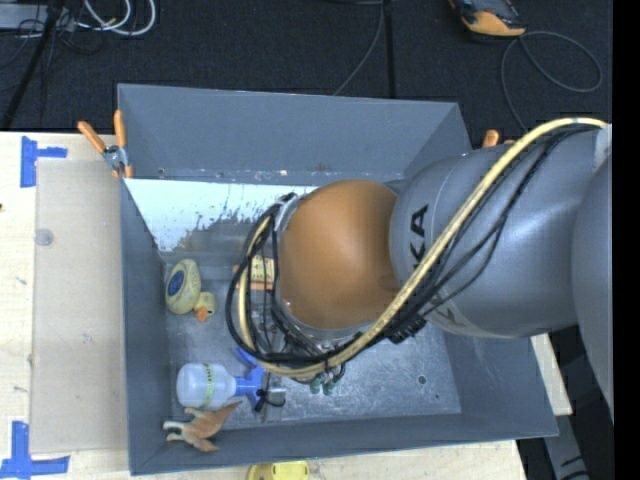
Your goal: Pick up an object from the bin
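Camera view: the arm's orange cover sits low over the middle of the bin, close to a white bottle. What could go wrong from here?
1. The orange cover and the black cables hide whatever lies under the wrist, so a poor grasp could pass unseen.
2. The white bottle and the brown toy animal lie close together by the front wall of the bin; a grasp there might catch both or push one away.
3. The hanging cables could perhaps snag something.

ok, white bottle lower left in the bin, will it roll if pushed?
Likely: the white bottle lies on its side and looks round, so a push probably rolls it. Seems hollow plastic, so probably light, stiff. The tan toy animal nearby may block it.
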You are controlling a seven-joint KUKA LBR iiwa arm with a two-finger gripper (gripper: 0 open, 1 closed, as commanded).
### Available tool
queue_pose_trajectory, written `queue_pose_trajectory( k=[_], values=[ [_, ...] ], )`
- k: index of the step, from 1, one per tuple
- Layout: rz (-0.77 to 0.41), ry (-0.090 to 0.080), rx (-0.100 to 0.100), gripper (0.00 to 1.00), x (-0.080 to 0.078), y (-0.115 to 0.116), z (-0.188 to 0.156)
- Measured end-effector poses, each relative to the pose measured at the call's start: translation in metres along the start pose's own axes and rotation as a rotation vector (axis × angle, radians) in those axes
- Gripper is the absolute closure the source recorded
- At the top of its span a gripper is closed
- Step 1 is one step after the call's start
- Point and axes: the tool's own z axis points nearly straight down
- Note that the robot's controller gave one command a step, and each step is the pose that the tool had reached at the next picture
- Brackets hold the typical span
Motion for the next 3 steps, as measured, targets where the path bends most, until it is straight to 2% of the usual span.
queue_pose_trajectory(
  k=[1,2,3],
  values=[
    [-0.068,-0.002,-0.001,0.0,-0.009,-0.003,0.044],
    [-0.345,0.0,0.001,1.0,-0.013,-0.015,0.12],
    [-0.344,0.0,0.001,1.0,-0.013,-0.015,0.12]
  ],
)
